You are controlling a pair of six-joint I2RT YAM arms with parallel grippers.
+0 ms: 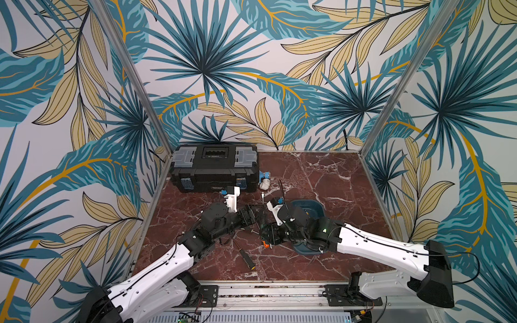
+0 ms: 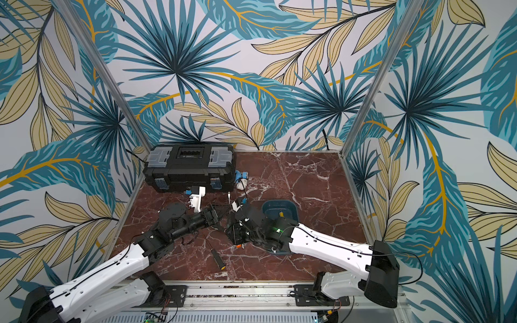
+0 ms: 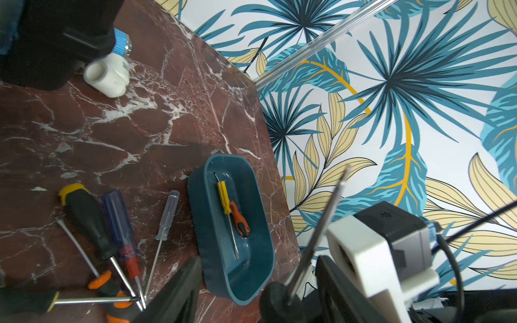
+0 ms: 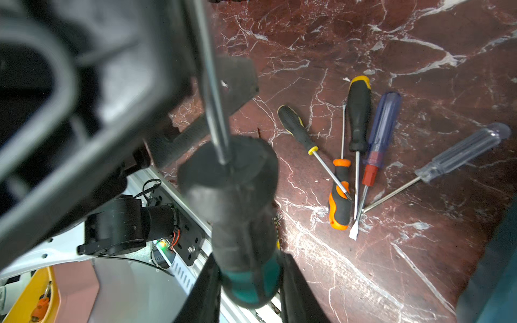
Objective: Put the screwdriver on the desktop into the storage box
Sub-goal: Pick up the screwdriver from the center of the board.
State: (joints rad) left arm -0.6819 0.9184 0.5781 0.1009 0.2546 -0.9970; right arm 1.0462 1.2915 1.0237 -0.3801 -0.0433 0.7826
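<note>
**Two screwdrivers stowed, one in the air, five to go**

The storage box (image 3: 195, 195) already holds a yellow screwdriver (image 3: 223, 193) and an orange screwdriver (image 3: 240, 221), lying side by side on its floor. A third, the black-and-green screwdriver (image 4: 240, 212), is off the surface (image 1: 321, 173). The right fingers (image 4: 198, 299) are clamped on the green end of its handle, with the shaft pointing up. It hangs between the two arms, near the box but not in it. The left fingers (image 3: 179, 290) stand apart on either side of that handle, with a gap showing, so they grip nothing.

Five more screwdrivers (image 4: 359, 117) lie fanned in a heap just beside the box, tips crossing. By my reckoning the job is under halfway, with this carry to finish and then the heap.

The surface is dark red marble with white veins. A black toolbox (image 1: 214, 167) sits at its far corner, with a white pipe fitting (image 3: 107, 78) next to it. Leaf-patterned walls on a metal frame close in three sides.
</note>
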